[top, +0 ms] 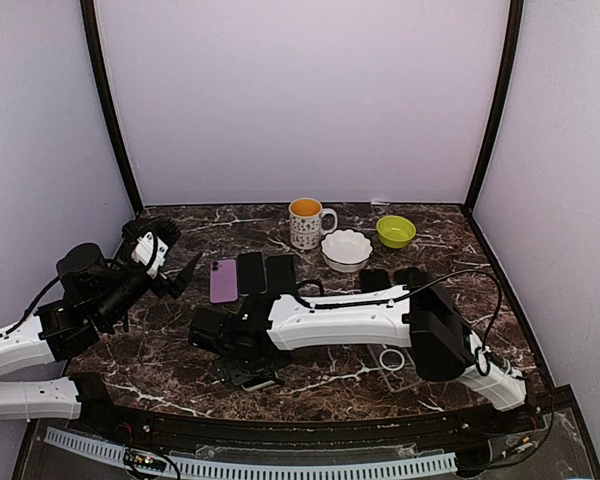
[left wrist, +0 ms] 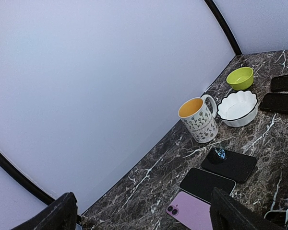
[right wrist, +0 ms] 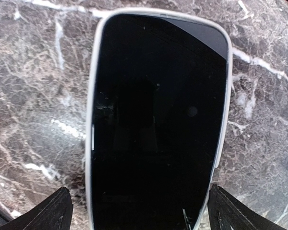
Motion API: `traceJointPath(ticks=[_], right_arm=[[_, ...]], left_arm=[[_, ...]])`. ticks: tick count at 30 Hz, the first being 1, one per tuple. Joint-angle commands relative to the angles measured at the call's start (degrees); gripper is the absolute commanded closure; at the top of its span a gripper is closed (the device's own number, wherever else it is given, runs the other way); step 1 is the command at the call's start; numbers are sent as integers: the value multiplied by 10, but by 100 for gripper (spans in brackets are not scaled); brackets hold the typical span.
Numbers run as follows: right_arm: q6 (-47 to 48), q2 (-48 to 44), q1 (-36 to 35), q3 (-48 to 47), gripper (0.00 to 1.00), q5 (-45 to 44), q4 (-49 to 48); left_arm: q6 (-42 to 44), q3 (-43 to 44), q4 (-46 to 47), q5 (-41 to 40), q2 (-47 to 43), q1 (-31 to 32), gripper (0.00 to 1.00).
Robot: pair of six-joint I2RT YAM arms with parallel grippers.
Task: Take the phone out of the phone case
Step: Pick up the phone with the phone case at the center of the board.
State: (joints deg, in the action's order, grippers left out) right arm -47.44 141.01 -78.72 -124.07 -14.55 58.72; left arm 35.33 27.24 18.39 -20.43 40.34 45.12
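1. Phone (right wrist: pixel 156 124) lay screen-up on the marble table (right wrist: pixel 33 96), toward the front edge, out of its phone case.
2. Right gripper (right wrist: pixel 144 213) hung directly above the phone, fingers (right wrist: pixel 48 211) spread wide, one on each side of the phone's end; contact could not be confirmed.
3. Left gripper (left wrist: pixel 144 213) was raised at the table's left side, fingers spread wide, holding nothing.
4. Mug (top: pixel 307 222), white bowl (top: pixel 346 249) and green bowl (top: pixel 395 231) stood near the back wall.

The phone (right wrist: pixel 156 120) — its lower end cut off by the frame.
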Motion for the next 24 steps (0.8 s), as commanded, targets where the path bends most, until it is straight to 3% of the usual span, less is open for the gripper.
traceJointPath(ticks=[1,9,15,20,24], right_arm=[[2,-16,2,16,1,14,-38],[5,-20,13,68,4,3,-64],[39,-42,30,143,18,-1,-112],[69,-115,55,260,39,18,-200],[139,-155,64,311,46,24,-231]], left_arm=[[-2,1,21,-5,1,-4,1],[-2,0,21,-4,6,-4,1],[-2,1,16,-9,8,-4,2],[2,2,13,-10,15,-4,2],[-6,5,10,-7,17,-5,2]])
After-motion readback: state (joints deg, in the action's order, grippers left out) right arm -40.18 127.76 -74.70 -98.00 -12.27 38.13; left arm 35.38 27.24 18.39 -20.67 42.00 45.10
